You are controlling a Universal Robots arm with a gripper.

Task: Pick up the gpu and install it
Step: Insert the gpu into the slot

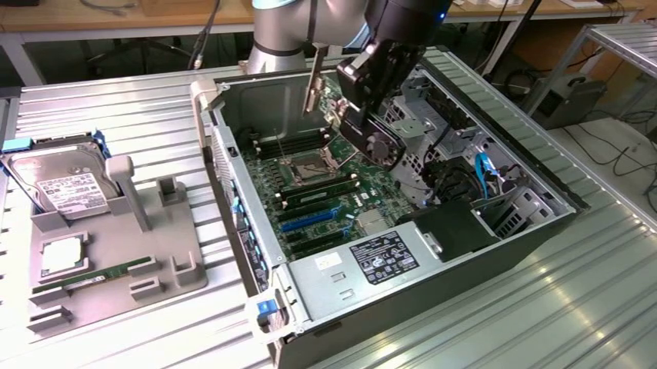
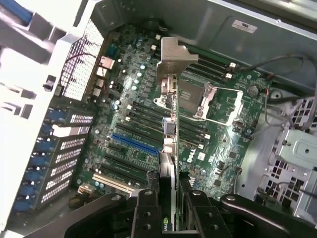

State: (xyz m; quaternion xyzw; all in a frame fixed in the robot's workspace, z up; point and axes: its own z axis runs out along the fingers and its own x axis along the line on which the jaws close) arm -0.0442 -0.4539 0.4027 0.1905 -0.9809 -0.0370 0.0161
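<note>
Status: gpu (image 1: 382, 146) hanging over open case (image 1: 534, 250).
The gripper (image 1: 368, 115) is clamping the gpu above the motherboard (image 1: 339, 196), upper centre of exterior view.

Universal Robots arm (image 1: 275, 31): smooth silver-grey tube links and rounded joint housings, with a pale blue band (image 1: 355, 37) at one joint. Turns glossy black at the wrist section (image 1: 408, 19), with a small blue glow (image 1: 441, 9) at its edge. Ends in a matte black gripper (image 1: 361, 108), blocky and angular. From the wrist camera, looks like two thick black fingers (image 2: 146, 210) with squared edges, flanked by curved black linkage bars (image 2: 94, 218) of the same dull finish. Carries round dark screw heads (image 2: 146, 194) on the finger tops and at the bar ends.
</note>
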